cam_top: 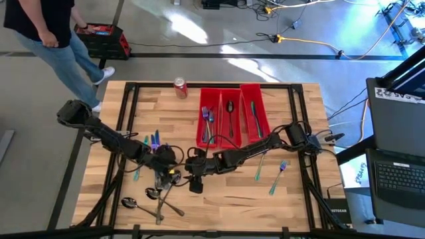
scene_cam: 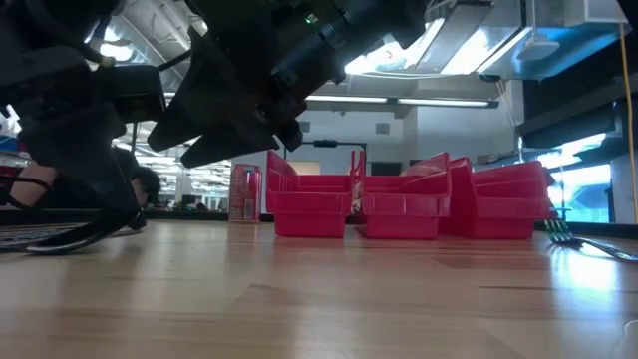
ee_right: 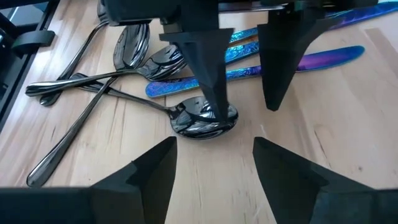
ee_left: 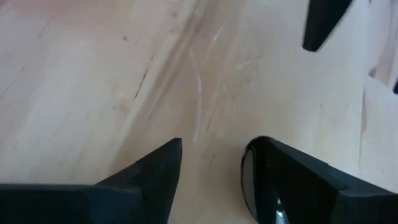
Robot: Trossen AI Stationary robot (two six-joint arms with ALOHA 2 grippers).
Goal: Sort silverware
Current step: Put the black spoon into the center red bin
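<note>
Several dark spoons (ee_right: 93, 81) lie crossed on the wood, with iridescent blue-purple knives (ee_right: 298, 62) beyond them. My left gripper (ee_right: 244, 111) stands open over one spoon's bowl (ee_right: 202, 124), pointing down at a slant. My right gripper (ee_right: 214, 146) hovers open just short of that bowl, facing the left gripper, with bare wood between its fingers. In the high view both grippers, left (cam_top: 166, 172) and right (cam_top: 189, 178), meet near the table's front middle. More teal pieces (cam_top: 149, 143) lie to the left and two forks (cam_top: 279, 176) to the right. My left gripper has one fingertip (ee_right: 216, 109) on the bowl (ee_left: 247, 180) of a dark spoon, coming from above at a slant. The other finger (ee_right: 280, 74) stands apart over bare wood. The spoon lies flat on the table, its handle running off toward the other spoons.
Three red bins (cam_top: 232, 116) holding some sorted pieces stand at the far middle, with a red soda can (cam_top: 180, 87) to their left. A person (cam_top: 46, 40) stands by the far left corner, near a black and red crate (cam_top: 103, 38). Bare wood lies at the front right.
</note>
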